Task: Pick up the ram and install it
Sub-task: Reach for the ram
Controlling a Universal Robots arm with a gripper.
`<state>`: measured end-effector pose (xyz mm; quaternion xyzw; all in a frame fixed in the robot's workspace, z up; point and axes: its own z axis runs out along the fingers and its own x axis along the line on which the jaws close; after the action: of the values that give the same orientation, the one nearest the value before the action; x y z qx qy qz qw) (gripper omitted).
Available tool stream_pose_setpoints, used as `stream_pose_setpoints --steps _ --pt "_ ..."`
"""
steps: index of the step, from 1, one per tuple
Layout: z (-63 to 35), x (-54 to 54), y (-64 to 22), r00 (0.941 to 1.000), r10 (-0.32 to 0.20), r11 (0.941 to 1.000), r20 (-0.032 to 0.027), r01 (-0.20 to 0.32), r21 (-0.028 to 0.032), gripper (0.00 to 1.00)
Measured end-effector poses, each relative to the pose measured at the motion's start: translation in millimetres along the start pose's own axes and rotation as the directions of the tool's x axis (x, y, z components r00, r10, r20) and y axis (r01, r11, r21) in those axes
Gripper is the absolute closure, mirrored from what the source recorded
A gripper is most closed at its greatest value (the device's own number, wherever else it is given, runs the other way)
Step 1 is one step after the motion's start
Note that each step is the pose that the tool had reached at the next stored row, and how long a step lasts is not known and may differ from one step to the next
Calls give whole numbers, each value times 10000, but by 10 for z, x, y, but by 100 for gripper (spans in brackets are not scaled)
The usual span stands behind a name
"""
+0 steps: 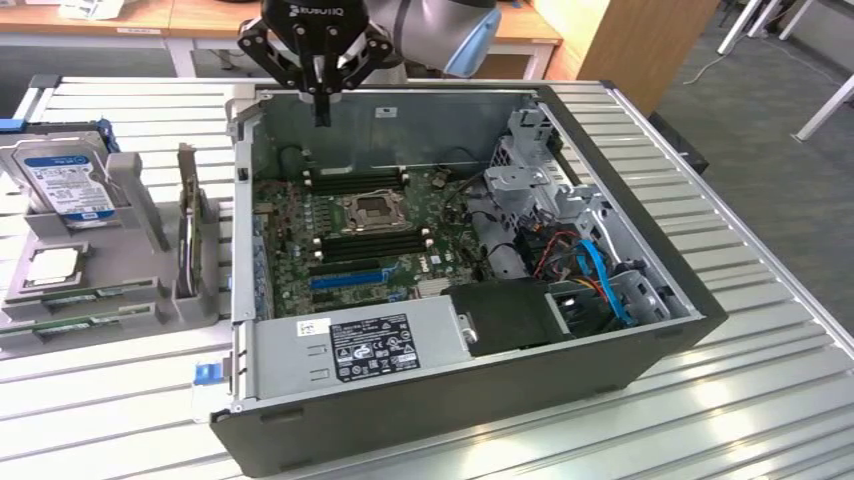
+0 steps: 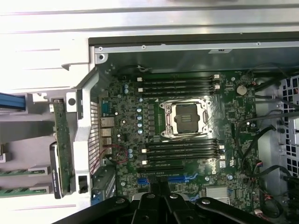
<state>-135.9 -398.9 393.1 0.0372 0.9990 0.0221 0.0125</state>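
Nearest the exterior camera is the dark near wall of the open computer case point(image 1: 507, 395), with the silver power supply point(image 1: 360, 345) just behind it at six o'clock of the case's inside. The green board point(image 1: 354, 225) fills the nine o'clock half of the case and lies open from above, its empty memory slots point(image 1: 358, 180) uncovered. The three o'clock half is crowded by a metal drive cage point(image 1: 527, 185) and a tangle of cables point(image 1: 601, 275). My hand point(image 1: 322, 118) hangs at the twelve o'clock edge of the case, over its far wall and above the board, with my fingers pressed together and nothing between them. The ram point(image 1: 83, 297) lies flat outside the case, in a gray rack point(image 1: 144, 300) on the slatted table point(image 1: 747, 400), with a second stick point(image 1: 60, 325) just beside it. From my hand it sits between seven and eight o'clock, well apart, and the case's side wall point(image 1: 244, 200) and an upright card point(image 1: 187, 235) stand between us. A hard drive point(image 1: 67, 180) leans at the rack's far end.
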Motion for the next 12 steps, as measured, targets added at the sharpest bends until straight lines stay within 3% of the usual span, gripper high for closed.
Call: stream_pose_setpoints --steps 12 --pt "-1 33 -2 10000 0 10000 -1 0 0 90"
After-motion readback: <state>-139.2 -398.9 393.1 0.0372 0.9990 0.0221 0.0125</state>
